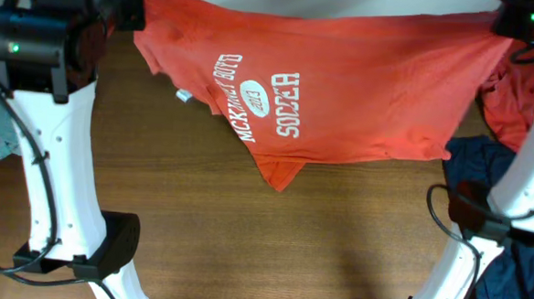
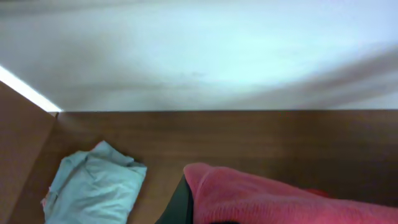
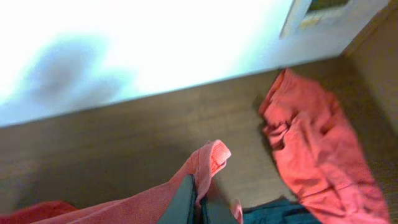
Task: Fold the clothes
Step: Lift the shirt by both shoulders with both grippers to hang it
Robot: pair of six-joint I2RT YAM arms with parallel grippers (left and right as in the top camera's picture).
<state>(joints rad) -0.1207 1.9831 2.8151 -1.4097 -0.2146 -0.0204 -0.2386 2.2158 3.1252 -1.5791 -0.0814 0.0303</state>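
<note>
Overhead, an orange-red T-shirt (image 1: 362, 90) hangs stretched across the far side of the worktop (image 1: 243, 249), held up by its two upper corners, one in the left gripper (image 1: 133, 1) and one in the right gripper (image 1: 504, 25). Its top edge runs nearly straight between them, while the lower cloth sags and drapes onto the wood, ending in a folded point near the middle. White lettering (image 1: 270, 99) sits on the left half of the shirt, turned sideways and slanted, with an oval mark among the words. A small white tag (image 1: 184, 96) hangs from the shirt's left edge. Soft creases fan out from each held corner. The right wrist view shows two dark fingers (image 3: 186, 199) pressed together on a bunched fold of the shirt, the cloth curling up above their tips. The left wrist view shows the shirt's rolled edge lying over that gripper, with only one dark finger (image 2: 179, 202) peeking out beside it; the fingertips are covered, yet the corner is plainly pinched and lifted. A pale grey-green garment (image 2: 96, 186) lies crumpled at the worktop's left edge, well apart from the shirt. At the right side another red garment (image 3: 317, 143) lies rumpled on the wood, and a navy garment (image 1: 477, 160) is heaped just beside it, nearer the front, partly behind the right arm.
</note>
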